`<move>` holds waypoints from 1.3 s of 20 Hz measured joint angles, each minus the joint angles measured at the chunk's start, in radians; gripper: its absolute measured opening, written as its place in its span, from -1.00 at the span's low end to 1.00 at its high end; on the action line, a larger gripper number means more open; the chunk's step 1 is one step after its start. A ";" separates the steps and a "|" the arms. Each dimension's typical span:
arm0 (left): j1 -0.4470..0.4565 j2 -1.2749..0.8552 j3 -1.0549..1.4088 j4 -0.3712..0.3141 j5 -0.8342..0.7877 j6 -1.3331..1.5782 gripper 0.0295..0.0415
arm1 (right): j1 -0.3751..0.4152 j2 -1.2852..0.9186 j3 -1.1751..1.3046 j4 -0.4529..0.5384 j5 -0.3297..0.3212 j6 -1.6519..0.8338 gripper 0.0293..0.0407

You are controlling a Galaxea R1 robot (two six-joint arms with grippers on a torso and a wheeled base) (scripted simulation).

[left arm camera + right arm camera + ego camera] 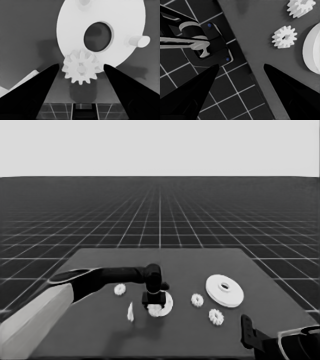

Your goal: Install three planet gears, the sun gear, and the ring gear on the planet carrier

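Observation:
The planet carrier, the smaller round part [167,301] [125,22], lies mid-table with a dark centre hole and upright pegs. One planet gear [156,310] [80,67] sits on its near rim. My left gripper [153,301] [81,66] hangs right over it, open, its fingers apart from the gear's teeth on both sides. Three more gears lie loose: one on the left [120,289], two on the right [197,300] [216,316]. The ring gear, the larger round part [224,290] [312,50], rests at the right. My right gripper [247,330] [241,66] is parked at the lower right, open.
A thin white piece [130,312] [25,80] stands just left of the smaller round part. The right wrist view shows two loose gears [284,37] [300,7] in from the table's edge. Past the table's edge is dark machinery [202,42] with blue lights.

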 joint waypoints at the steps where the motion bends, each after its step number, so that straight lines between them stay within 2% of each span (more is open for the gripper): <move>1: 0.000 0.000 0.000 0.000 0.000 0.000 0.49 | 0.000 0.000 0.000 0.000 0.000 0.000 0.61; 6: 0.000 0.000 0.000 0.000 0.000 0.000 0.49 | 0.000 0.000 0.000 0.000 0.000 0.000 0.61; 7: -0.059 -0.012 0.053 -0.063 0.021 -0.037 0.49 | 0.000 0.000 0.000 0.000 0.000 0.000 0.61; 9: -0.134 -0.017 0.088 -0.131 0.030 -0.063 0.49 | 0.000 0.000 0.000 0.000 0.000 0.000 0.61; 12: -0.164 -0.018 0.096 -0.162 0.031 -0.070 0.49 | 0.000 0.000 0.000 0.000 0.000 0.000 0.61; 16: -0.170 -0.018 0.097 -0.169 0.031 -0.071 0.49 | 0.000 0.000 0.000 0.000 0.000 0.000 0.61; 18: -0.205 -0.290 0.037 -0.213 -0.033 0.285 0.49 | 0.000 0.000 0.000 0.000 0.000 0.000 0.61; 19: -0.210 -0.340 -0.045 -0.225 -0.046 0.396 0.49 | 0.000 0.000 0.000 0.000 0.000 0.000 0.61; 22: -0.212 -0.356 -0.178 -0.241 -0.058 0.535 0.49 | 0.000 0.000 0.000 0.000 0.000 0.000 0.61; 26: -0.212 -0.352 -0.213 -0.245 -0.061 0.568 0.49 | 0.000 0.000 0.000 0.000 0.000 0.000 0.61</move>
